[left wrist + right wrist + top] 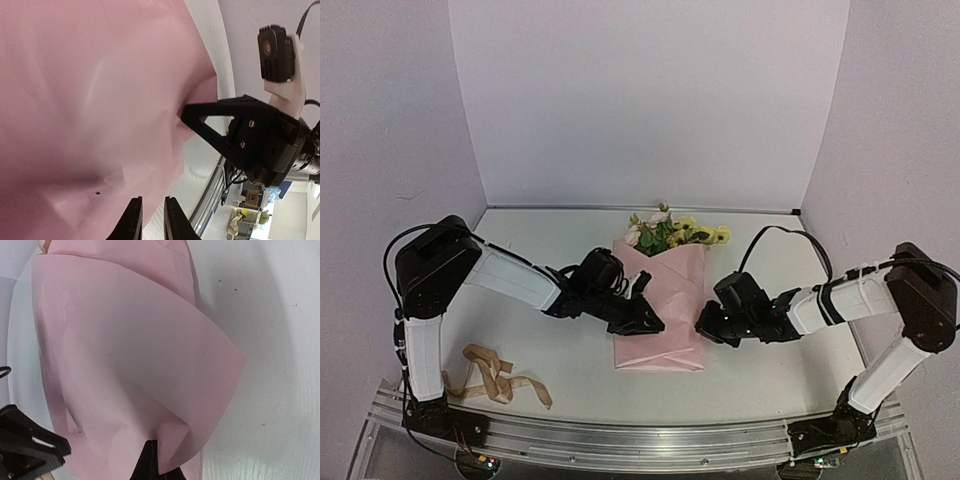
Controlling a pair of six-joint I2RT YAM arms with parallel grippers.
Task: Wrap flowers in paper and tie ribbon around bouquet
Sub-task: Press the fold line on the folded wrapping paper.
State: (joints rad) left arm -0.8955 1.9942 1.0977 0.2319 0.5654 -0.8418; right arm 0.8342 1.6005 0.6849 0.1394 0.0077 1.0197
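At the right gripper (698, 326) tip, paper (675, 292).

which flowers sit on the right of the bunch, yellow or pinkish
The yellow flowers: they sit at the bunch's right end. The pinkish-white flowers are at its left end, both sticking out of the pink paper.

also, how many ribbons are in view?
1. The ribbon lies loosely looped on the table at the front left, beside the left arm base, apart from the bouquet. Wrist views show none on the paper; one hidden underneath can't be ruled out.
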